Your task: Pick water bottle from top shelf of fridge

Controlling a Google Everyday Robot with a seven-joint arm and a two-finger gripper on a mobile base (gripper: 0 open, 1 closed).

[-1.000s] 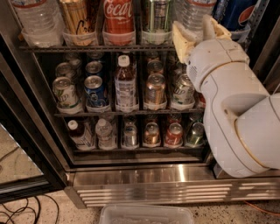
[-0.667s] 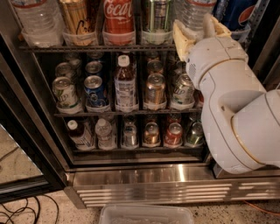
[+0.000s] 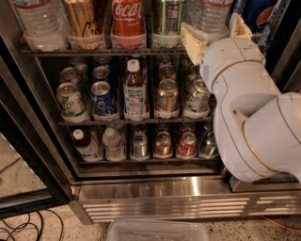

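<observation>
Nearest the camera, a clear plastic tub sits on the speckled floor, with dark cables trailing at the left. Above it runs the slatted steel grille at the base of the fridge.

The robot's bulky white arm rises in front of the right side of the cabinet and hides part of the lower racks. The gripper is up at the right end of the top shelf. Its pale fingers are spread wide, one on each side of the foot of the water bottle. Whether they already press on the plastic cannot be judged.

Set against the pictures from a second ago, the gripper's fingers have opened wider. The arm holds the same reach, the gripper brackets the same bottle, and that bottle still stands in its lane tray. That suggests the approach is done and the closing and lifting are still to come.

Deeper in the dark interior, the middle rack holds short cans and a small white-capped bottle of brown drink. The rack below carries more cans. Along the top shelf to the left stand a tall green can, a red Coca-Cola can and another clear water bottle at the far left.
</observation>
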